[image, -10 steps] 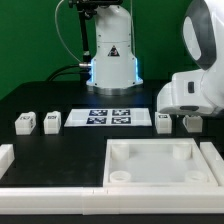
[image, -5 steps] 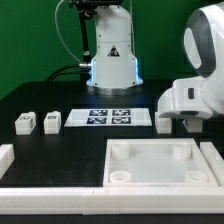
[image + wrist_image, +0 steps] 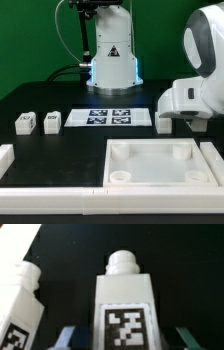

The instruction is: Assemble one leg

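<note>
Fingers of the hand stand apart with the square white leg between them. A dark finger pad meets it on each side, so I judge it is clamped. The leg's long axis runs straight away from the hand, across the line between the fingers. Its tagged end is nearest the hand and its rounded peg points away. The squeeze therefore lands on its two flat sides.

A second leg lies close beside it, roughly parallel and apart from it. That one is the thing to mind when the hand moves.

In the exterior view the hand is low over the black counter at the right, just behind the white tabletop with its corner sockets. The marker board lies toward the left. Two more legs sit well apart at the far left.
</note>
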Motion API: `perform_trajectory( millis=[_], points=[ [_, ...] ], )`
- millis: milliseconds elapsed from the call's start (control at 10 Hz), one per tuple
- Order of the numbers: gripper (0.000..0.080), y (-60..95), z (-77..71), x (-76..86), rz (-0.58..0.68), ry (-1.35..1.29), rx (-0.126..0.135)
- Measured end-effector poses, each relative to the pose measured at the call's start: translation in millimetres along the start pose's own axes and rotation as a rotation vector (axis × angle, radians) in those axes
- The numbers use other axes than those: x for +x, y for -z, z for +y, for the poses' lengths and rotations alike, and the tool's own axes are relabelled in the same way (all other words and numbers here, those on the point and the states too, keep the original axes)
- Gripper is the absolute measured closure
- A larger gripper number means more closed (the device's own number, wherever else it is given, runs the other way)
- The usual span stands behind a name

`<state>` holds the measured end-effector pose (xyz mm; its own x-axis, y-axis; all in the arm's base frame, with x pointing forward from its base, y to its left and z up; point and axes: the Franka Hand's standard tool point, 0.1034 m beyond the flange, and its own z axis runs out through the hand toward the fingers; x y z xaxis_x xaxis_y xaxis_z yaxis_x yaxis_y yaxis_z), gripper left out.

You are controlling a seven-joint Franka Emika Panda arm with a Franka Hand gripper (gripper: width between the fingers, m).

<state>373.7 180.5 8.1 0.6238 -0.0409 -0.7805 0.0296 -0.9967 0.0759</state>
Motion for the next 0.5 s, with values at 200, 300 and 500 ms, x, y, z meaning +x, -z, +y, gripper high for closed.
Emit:
perform_trajectory(
  millis=[200, 300, 500],
  points=[
    [0.051, 0.0, 0.0, 0.0, 0.0, 0.0, 0.0],
    [0.051, 0.0, 0.0, 0.0, 0.0, 0.0, 0.0],
    [0.051, 3.2, 1.8, 0.2, 0.003, 0.003, 0.002]
  ],
)
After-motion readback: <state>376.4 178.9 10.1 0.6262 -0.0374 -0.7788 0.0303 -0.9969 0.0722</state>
